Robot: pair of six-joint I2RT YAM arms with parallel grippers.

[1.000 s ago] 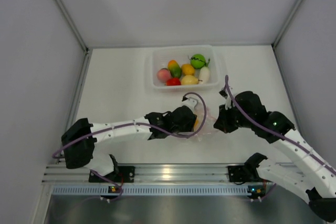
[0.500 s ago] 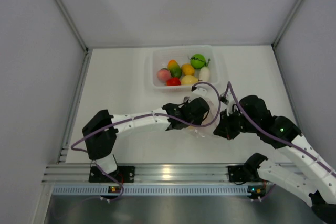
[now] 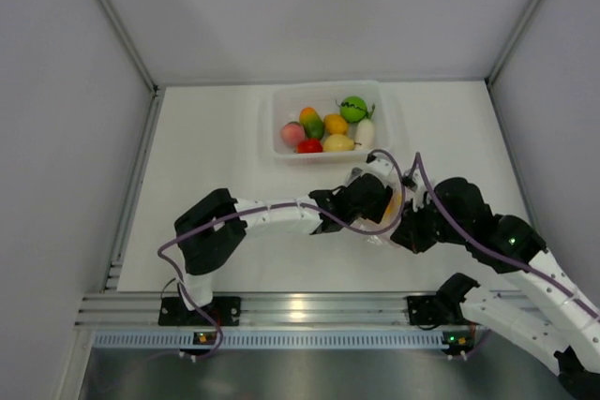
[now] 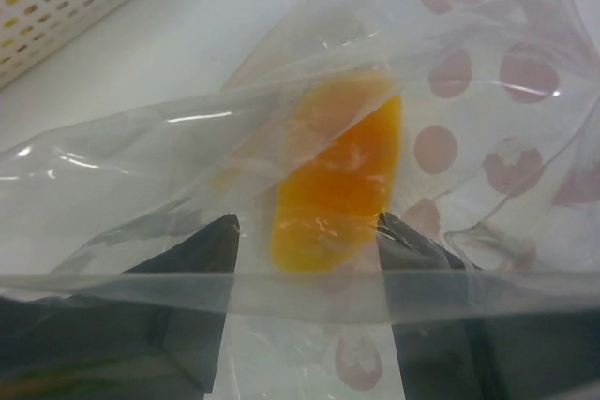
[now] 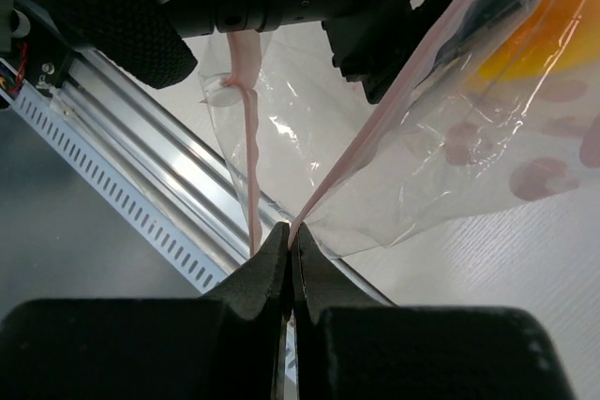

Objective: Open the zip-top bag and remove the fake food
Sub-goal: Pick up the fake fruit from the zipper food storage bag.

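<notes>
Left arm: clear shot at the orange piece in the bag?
Probably yes. The right end effector pinches the zip strip, the bag mouth gapes, and the orange piece sits just ahead of the open left end effector. A film fold may intervene.

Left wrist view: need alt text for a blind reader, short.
An orange piece of fake food sits inside a clear, pink-dotted zip-top bag on a white table. The left pincer has its dark fingers apart at the bottom, behind the crinkled film.

Left hand [image 4: 307, 231] stands parted, right hand [image 5: 289, 231] pinched closed, arms angled together.
</notes>
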